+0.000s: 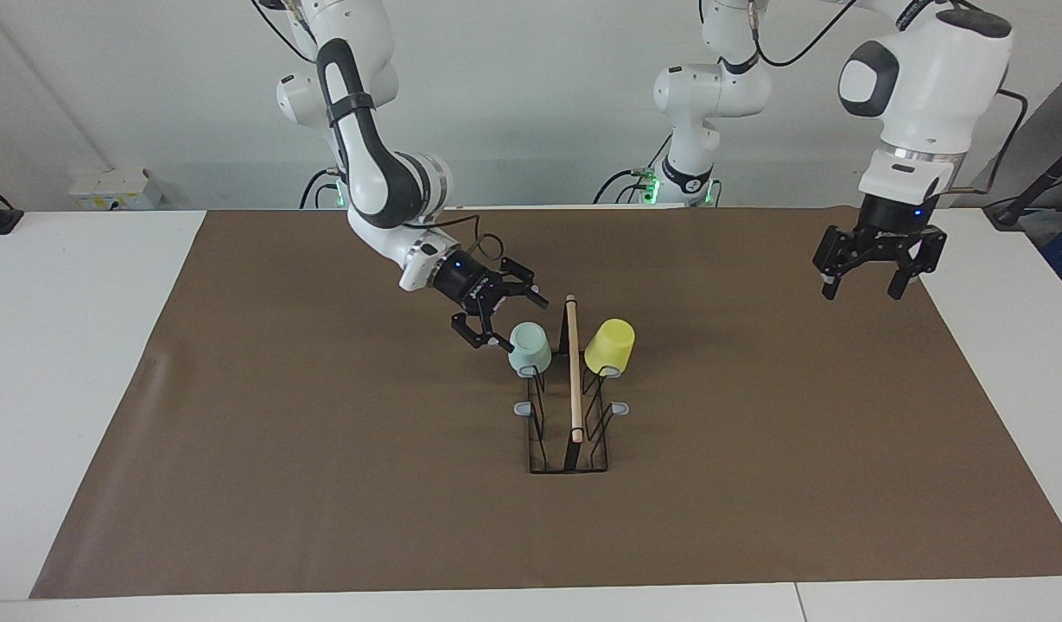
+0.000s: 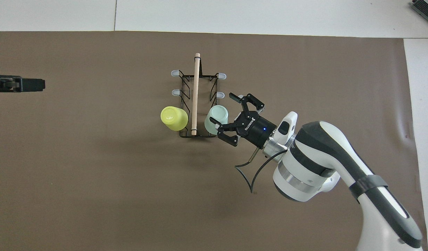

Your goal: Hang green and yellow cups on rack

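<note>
- Facing view: at centre frame the green cup (image 1: 529, 346) and yellow cup (image 1: 609, 345) hang on the rack (image 1: 570, 406); right gripper (image 1: 501, 318), jaws wide, beside green; left gripper (image 1: 869, 278) wide, upper right.
- Overhead view: cups (image 2: 174, 118) (image 2: 216, 119) on rack (image 2: 196, 101), mid-frame; right gripper (image 2: 232, 115) empty alongside.

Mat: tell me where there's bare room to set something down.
Bare: the mat from the rack out to the edge farthest from the robots, and both ends. Crowded: around the green cup and yellow cup, with the right end effector beside the green one.
</note>
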### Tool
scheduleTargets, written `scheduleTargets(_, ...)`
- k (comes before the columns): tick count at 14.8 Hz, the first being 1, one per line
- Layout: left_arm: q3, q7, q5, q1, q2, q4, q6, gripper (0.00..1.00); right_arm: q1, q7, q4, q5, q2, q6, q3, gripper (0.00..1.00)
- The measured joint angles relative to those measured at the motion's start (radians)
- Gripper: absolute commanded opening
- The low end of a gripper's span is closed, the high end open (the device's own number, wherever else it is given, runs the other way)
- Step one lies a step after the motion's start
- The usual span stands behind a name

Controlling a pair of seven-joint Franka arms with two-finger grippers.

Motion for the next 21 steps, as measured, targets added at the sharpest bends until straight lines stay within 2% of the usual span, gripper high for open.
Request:
scheduleTargets(3,-0.006,0.009,-0.001,0.002,0.037,0.119,-0.137,1.0,-0.052,0.013,0.0,-0.115,-0.03,0.025,-0.002,1.0)
scheduleTargets(7,-0.025,0.015,-0.001,-0.002,0.049,0.198,-0.287,1.0,-0.215,0.097,0.029,-0.531,-0.033,0.015,-0.005,1.0)
scheduleTargets(11,-0.038,0.016,-0.001,-0.017,0.035,0.206,-0.403,1.0,-0.347,0.281,0.057,-0.961,-0.037,-0.029,-0.013,1.0)
scheduleTargets(14,-0.037,0.022,-0.001,-0.017,0.027,0.196,-0.407,0.98,-0.413,0.407,0.061,-1.247,-0.054,-0.03,-0.017,1.0)
scheduleTargets(17,-0.037,0.022,-0.001,-0.017,0.025,0.191,-0.429,0.98,-0.444,0.582,0.061,-1.492,-0.066,-0.029,-0.021,1.0)
scheduleTargets(21,-0.035,0.022,0.0,-0.017,0.021,0.187,-0.451,0.99,-0.452,0.907,0.073,-1.795,-0.079,-0.026,-0.022,1.0)
